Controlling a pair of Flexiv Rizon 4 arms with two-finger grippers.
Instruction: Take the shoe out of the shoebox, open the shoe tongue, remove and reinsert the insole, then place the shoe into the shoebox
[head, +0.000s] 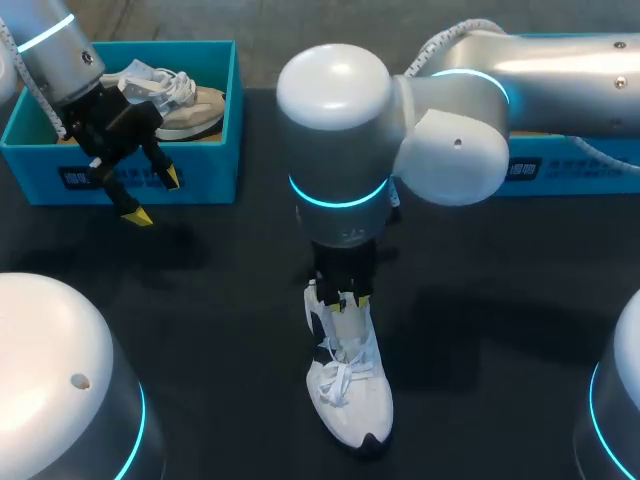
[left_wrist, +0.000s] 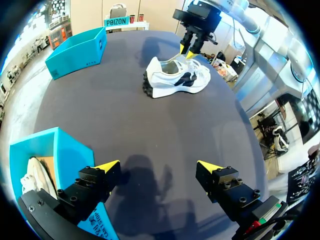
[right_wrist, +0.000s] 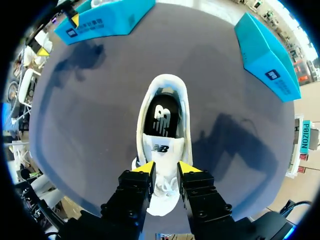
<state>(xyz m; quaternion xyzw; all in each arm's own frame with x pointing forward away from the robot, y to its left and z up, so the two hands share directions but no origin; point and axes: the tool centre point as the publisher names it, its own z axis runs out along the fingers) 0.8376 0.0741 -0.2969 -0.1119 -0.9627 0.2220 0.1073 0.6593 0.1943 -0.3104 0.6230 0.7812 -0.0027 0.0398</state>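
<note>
**Pulling the tongue open without dragging the shoe**

The shoe (head: 352, 405) stands on the worktop (head: 200, 300), well apart from the shoebox (head: 215, 110). Its tongue (right_wrist: 160, 148) sits between the right jaws, which are nearly closed and appear to pinch it. The insole (right_wrist: 162, 117) lies flat inside. The tongue probably wants a gentle pull up and toeward, so the shoe neither tips nor slides. The left jaws hang wide open and empty just beside the shoebox, free to steady the heel.
</note>
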